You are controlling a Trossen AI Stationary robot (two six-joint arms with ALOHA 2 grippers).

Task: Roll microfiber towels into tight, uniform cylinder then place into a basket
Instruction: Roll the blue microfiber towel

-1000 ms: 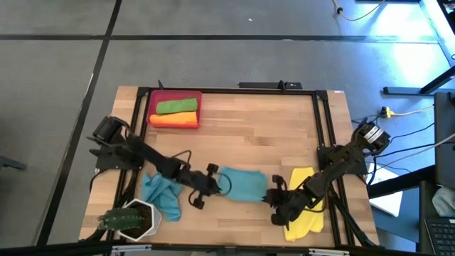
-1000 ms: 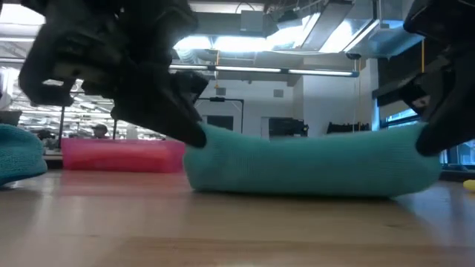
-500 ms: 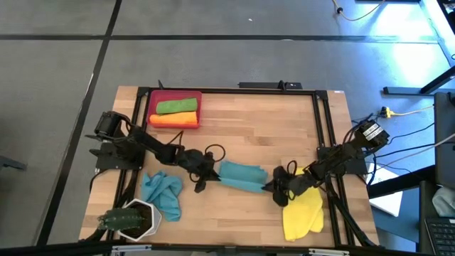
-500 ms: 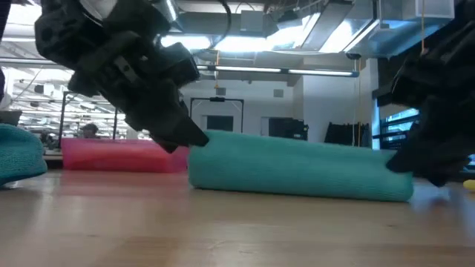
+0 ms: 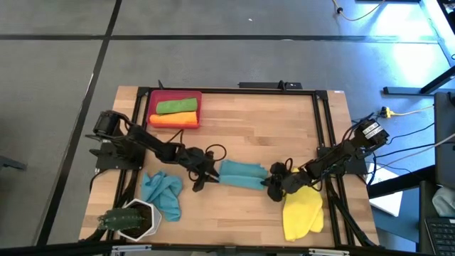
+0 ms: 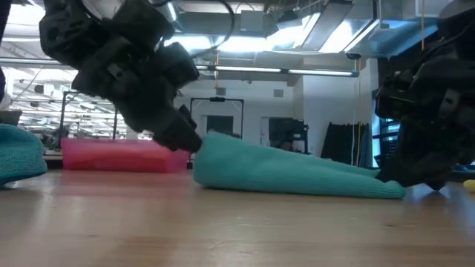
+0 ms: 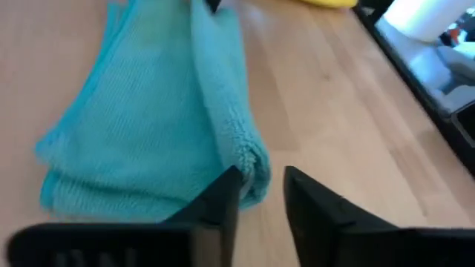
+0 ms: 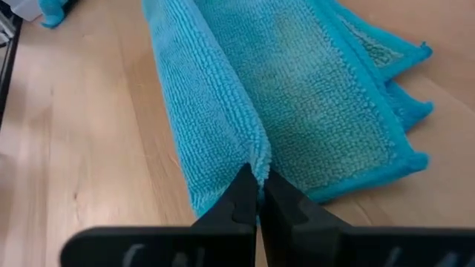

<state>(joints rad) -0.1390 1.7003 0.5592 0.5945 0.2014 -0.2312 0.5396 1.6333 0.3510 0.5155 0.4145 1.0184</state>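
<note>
Teal-blue cloth lies half-rolled across the middle of the wooden worktop [image 5: 284,121], between the two arms. This teal towel [image 5: 243,175] is a loose, flattish roll with a raised fold running along its length; in the low view it stands thicker at one end and tapers toward the other. The left tool [image 5: 204,176] sits at one end of it, fingers slightly parted with a clear gap between them, and nothing clamped; in its wrist view the two dark fingers [image 7: 223,204] hover just at the towel's corner. The right tool [image 5: 274,186] is at the opposite end, its fingers pressed together and pinching the raised ridge of the cloth, as the right wrist view shows plainly.

At the far-left corner of the worktop sits the red basket [image 5: 151,107], holding a rolled green towel [image 5: 176,107] and, beside it, a rolled orange towel [image 5: 173,119]. A second teal towel [image 5: 162,194] lies crumpled near the front-left, next to a white pot with a plant [image 5: 131,220]. A yellow towel [image 5: 302,213] lies spread loosely at the front-right, just beside the right arm.
</note>
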